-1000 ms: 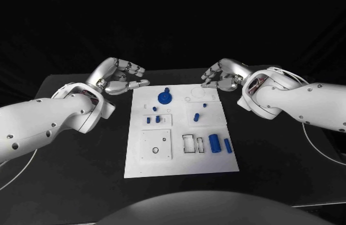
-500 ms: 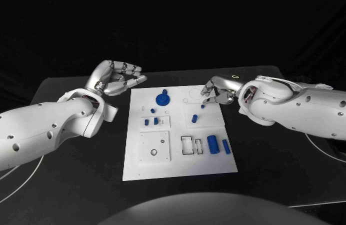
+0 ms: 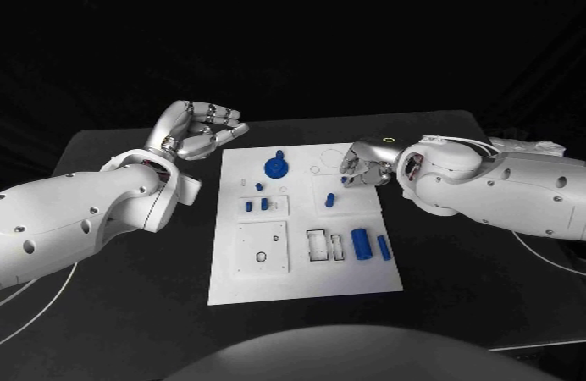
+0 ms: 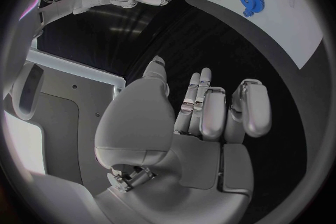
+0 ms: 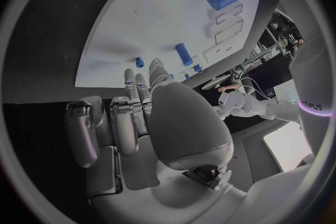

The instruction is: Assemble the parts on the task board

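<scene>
Black table (image 3: 110, 148), white task board (image 3: 306, 275). Right hand (image 3: 364, 166), fingers apart and empty, may knock the small blue peg (image 3: 329, 199); left hand (image 3: 196, 131) hovers, empty.

Over the last second the right robot hand (image 3: 364, 163) has come down from beyond the far edge of the task board (image 3: 306, 279) to hover low over the board's 1 o'clock corner, its fingertips (image 3: 348, 178) now just beside a small blue peg (image 3: 329, 199), and its forearm has swung in toward the board. The left robot hand (image 3: 196, 131) has stayed hovering near the board's 11 o'clock corner
</scene>
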